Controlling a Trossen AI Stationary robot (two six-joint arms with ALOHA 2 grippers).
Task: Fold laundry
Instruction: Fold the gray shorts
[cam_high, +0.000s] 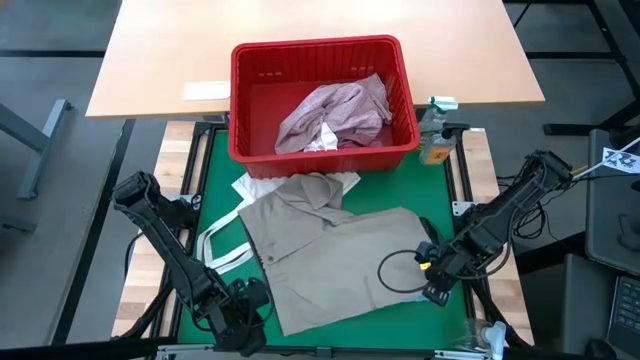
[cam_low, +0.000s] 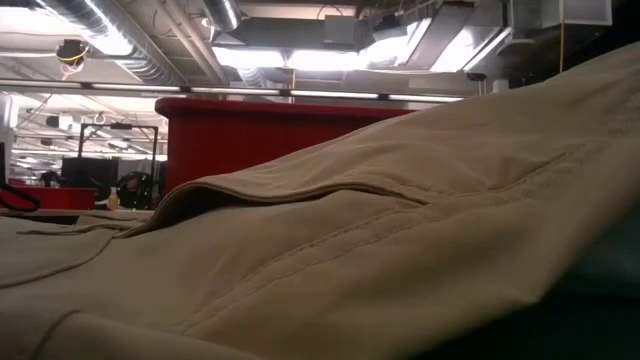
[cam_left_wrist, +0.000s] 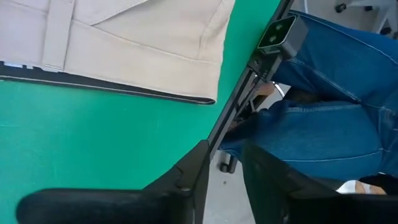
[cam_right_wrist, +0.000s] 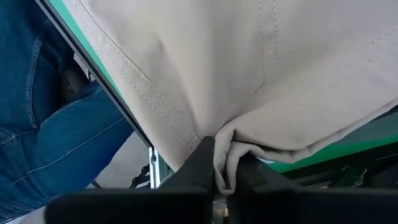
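The whole counter (cam_high: 330, 310) is seen from above at a slant in the high view, with both arms included. The low view is set at counter height, almost against the beige-khaki garment (cam_low: 400, 230), facing the red basket (cam_low: 260, 130) and the room beyond. Each wrist view is aimed close along its arm's own fingers. The garment (cam_high: 330, 255) is shared by all four views.

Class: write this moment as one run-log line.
left gripper: open, empty, near table edge | right gripper: shut on beige garment | pink garment: in red basket
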